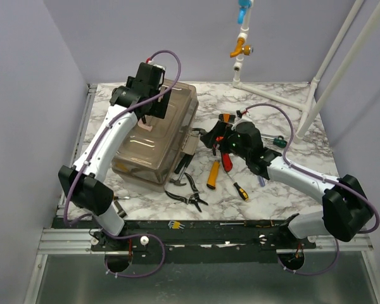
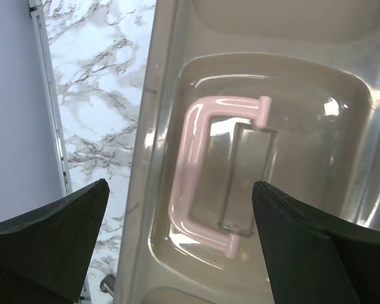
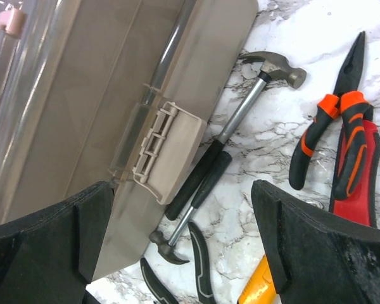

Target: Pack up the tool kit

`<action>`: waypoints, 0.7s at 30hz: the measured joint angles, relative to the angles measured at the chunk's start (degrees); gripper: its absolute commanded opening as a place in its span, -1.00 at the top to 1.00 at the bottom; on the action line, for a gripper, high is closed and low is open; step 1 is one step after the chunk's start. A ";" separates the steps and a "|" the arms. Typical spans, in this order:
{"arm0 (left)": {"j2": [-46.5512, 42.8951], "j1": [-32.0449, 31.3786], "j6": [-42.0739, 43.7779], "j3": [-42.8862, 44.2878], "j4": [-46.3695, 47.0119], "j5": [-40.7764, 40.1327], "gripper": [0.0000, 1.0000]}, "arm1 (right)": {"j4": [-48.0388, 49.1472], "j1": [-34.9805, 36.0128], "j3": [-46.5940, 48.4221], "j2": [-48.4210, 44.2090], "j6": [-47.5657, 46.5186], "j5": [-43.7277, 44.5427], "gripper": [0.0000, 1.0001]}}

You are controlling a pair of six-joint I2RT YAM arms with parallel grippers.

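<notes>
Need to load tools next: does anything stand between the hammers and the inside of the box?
Yes. The toolbox lid is down, covering the inside; the hammers lie on the table beside its latch.

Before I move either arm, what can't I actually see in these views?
- Toolbox contents: top view, the hazy plastic blurs them.
- Tools under the right gripper: top view, it covers them.
- Yellow tool: right wrist view, cut off by the bottom edge.
- Hex keys: top view, too small to count.

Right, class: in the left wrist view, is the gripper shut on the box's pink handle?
No, the left gripper is open, its fingers wide apart, clear of the pink handle.
</notes>
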 measured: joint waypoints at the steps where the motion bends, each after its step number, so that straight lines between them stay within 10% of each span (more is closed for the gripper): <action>1: 0.96 0.55 0.31 1.46 -1.03 0.02 -0.97 | 0.00 0.00 0.33 0.20 -0.02 -0.20 -1.00; 21: 11.47 18.75 -0.37 8.85 -8.55 29.88 -0.73 | -1.11 0.00 3.72 0.83 -1.14 -1.53 -1.00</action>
